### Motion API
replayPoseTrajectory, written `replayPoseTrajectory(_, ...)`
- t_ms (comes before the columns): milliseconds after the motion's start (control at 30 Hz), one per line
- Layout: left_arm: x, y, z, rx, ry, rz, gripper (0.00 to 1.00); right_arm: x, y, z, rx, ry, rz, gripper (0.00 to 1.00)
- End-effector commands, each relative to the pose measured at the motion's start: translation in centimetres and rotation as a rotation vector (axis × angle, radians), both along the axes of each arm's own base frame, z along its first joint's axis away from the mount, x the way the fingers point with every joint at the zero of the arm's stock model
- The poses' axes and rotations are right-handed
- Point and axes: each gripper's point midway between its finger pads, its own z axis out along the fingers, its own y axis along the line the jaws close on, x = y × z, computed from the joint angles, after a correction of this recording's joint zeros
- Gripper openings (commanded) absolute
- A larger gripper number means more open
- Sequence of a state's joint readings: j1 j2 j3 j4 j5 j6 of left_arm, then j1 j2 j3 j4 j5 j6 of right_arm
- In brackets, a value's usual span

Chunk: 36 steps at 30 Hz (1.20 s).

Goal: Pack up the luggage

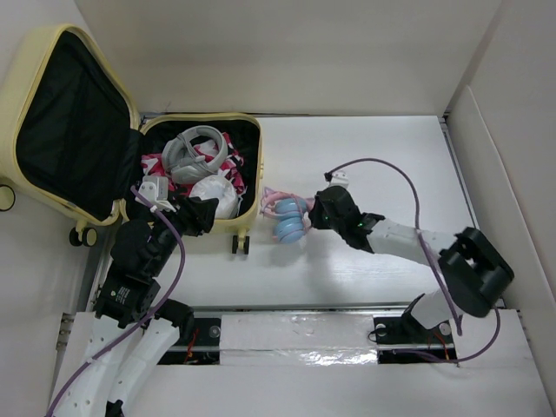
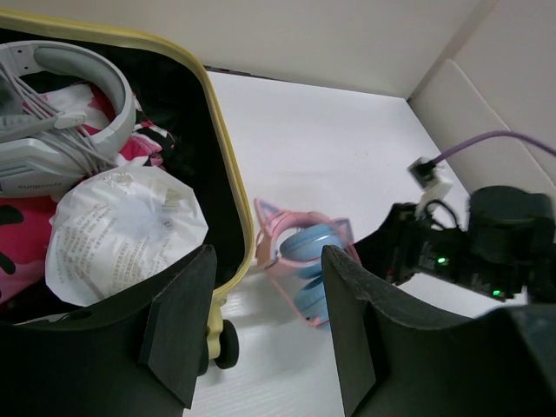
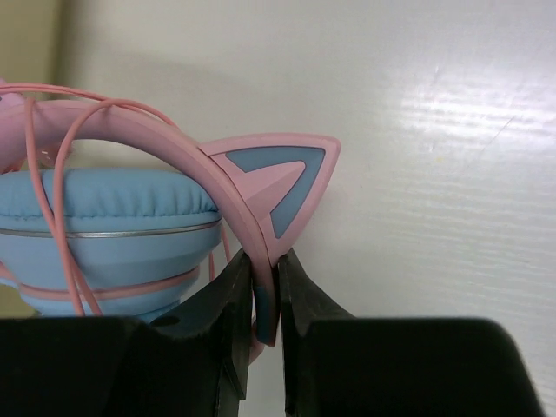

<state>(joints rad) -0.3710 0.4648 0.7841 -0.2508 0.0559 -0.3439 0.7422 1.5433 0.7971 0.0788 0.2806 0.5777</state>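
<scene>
The pale-yellow luggage (image 1: 252, 130) lies open at the far left, lid (image 1: 65, 122) up, holding grey headphones (image 1: 193, 148), a white packet (image 1: 217, 195) and pink-patterned cloth (image 1: 228, 161). Pink cat-ear headphones with blue pads (image 1: 288, 217) are held up just right of the case. My right gripper (image 1: 311, 213) is shut on their pink headband (image 3: 261, 261). My left gripper (image 1: 201, 215) is open and empty over the case's near right corner; in the left wrist view its fingers (image 2: 182, 334) frame the case rim (image 2: 228, 165) and the pink headphones (image 2: 306, 265).
White walls (image 1: 486, 139) box in the white table on the far and right sides. A purple cable (image 1: 382, 165) loops above the right arm. The case's wheels (image 1: 241, 245) stand at its near edge.
</scene>
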Motion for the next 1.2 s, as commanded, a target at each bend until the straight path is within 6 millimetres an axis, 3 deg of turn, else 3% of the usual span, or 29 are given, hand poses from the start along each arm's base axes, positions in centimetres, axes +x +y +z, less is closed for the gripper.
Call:
replayPoseTrajectory(0,0.2,0.1,1.5,-0.015,-0.057,0.005,0.49,1.8,1.7,11.1,0.166,-0.249,0.005,0.00)
replayPoseTrajectory(100,-0.1,1.1,2.4,-0.028,-0.082,0.054,0.48,2.2,4.1,18.5,0.248,-0.388,0.064,0.00)
replayPoseTrajectory(167,-0.4,2.1,3.1,-0.047,-0.112,0.105,0.48,2.9,5.7,21.1,0.266,-0.429,0.088,0.00)
replayPoseTrajectory(200,-0.6,2.5,3.5,-0.066,-0.128,0.125,0.48,3.7,7.3,20.2,0.246,-0.411,0.107,0.00)
replayPoseTrajectory(233,-1.0,3.4,3.9,-0.085,-0.150,0.166,0.47,4.0,8.7,20.9,0.255,-0.424,0.129,0.00)
replayPoseTrajectory(267,-1.1,3.8,4.1,-0.098,-0.156,0.186,0.46,5.2,10.1,24.3,0.297,-0.477,0.134,0.00)
replayPoseTrajectory(300,-1.4,4.2,4.2,-0.113,-0.159,0.202,0.45,6.1,12.7,22.2,0.283,-0.446,0.173,0.00)
replayPoseTrajectory(333,-1.6,4.8,4.3,-0.125,-0.172,0.231,0.45,6.9,14.2,22.4,0.298,-0.444,0.196,0.00)
replayPoseTrajectory(367,-1.8,5.1,4.5,-0.135,-0.179,0.243,0.44,7.5,16.4,26.3,0.374,-0.489,0.217,0.00)
replayPoseTrajectory(400,-1.9,5.4,4.6,-0.139,-0.184,0.257,0.44,8.0,18.1,26.0,0.389,-0.464,0.249,0.00)
replayPoseTrajectory(433,-2.1,5.9,4.9,-0.152,-0.194,0.281,0.44,9.1,20.8,22.7,0.375,-0.412,0.274,0.00)
replayPoseTrajectory(500,-2.3,6.3,5.0,-0.162,-0.204,0.296,0.43,9.5,26.0,23.2,0.451,-0.413,0.327,0.00)
replayPoseTrajectory(567,-2.4,6.4,5.1,-0.167,-0.210,0.300,0.43,10.0,28.9,23.4,0.512,-0.393,0.354,0.00)
replayPoseTrajectory(600,-2.4,6.4,5.2,-0.167,-0.212,0.303,0.43,9.1,30.6,27.6,0.595,-0.433,0.397,0.00)
replayPoseTrajectory(633,-2.3,6.5,5.1,-0.165,-0.209,0.306,0.43,8.9,31.9,27.5,0.622,-0.430,0.413,0.02)
replayPoseTrajectory(667,-2.2,6.5,5.0,-0.162,-0.206,0.308,0.43,9.1,33.8,24.5,0.631,-0.385,0.411,0.17)
replayPoseTrajectory(733,-2.1,6.4,4.8,-0.158,-0.199,0.307,0.43,9.7,34.2,26.0,0.690,-0.413,0.384,0.38)
replayPoseTrajectory(767,-2.1,6.3,4.8,-0.158,-0.199,0.304,0.44,9.9,34.6,25.2,0.706,-0.394,0.377,0.56)
replayPoseTrajectory(800,-2.0,6.4,4.8,-0.158,-0.199,0.307,0.44,10.5,34.0,25.9,0.727,-0.407,0.375,0.64)
replayPoseTrajectory(867,-1.8,6.4,4.6,-0.153,-0.188,0.312,0.44,10.7,33.4,24.9,0.710,-0.392,0.381,0.78)
replayPoseTrajectory(900,-1.8,6.3,4.5,-0.153,-0.185,0.310,0.45,9.8,32.4,28.2,0.742,-0.436,0.396,0.79)
replayPoseTrajectory(933,-1.7,6.3,4.4,-0.152,-0.183,0.310,0.46,10.1,31.4,28.8,0.737,-0.454,0.389,0.79)
replayPoseTrajectory(967,-1.6,6.3,4.4,-0.152,-0.183,0.312,0.46,9.9,30.9,26.2,0.683,-0.426,0.387,0.79)
replayPoseTrajectory(1000,-1.5,6.4,4.4,-0.150,-0.184,0.318,0.47,8.6,29.4,30.5,0.728,-0.498,0.403,0.79)
replayPoseTrajectory(1033,-1.1,6.4,4.2,-0.143,-0.173,0.331,0.47,8.5,28.4,31.2,0.724,-0.517,0.404,0.79)
replayPoseTrajectory(1067,-0.9,6.7,4.1,-0.138,-0.164,0.345,0.47,8.1,27.7,28.7,0.675,-0.490,0.406,0.72)
replayPoseTrajectory(1100,-0.7,6.7,3.7,-0.131,-0.148,0.353,0.47,7.5,26.8,29.6,0.688,-0.515,0.432,0.64)
replayPoseTrajectory(1133,0.0,6.8,3.2,-0.116,-0.125,0.361,0.47,6.2,24.6,33.1,0.715,-0.571,0.445,0.57)
replayPoseTrajectory(1167,0.3,6.7,3.0,-0.109,-0.114,0.363,0.47,5.4,23.7,33.3,0.703,-0.586,0.459,0.37)
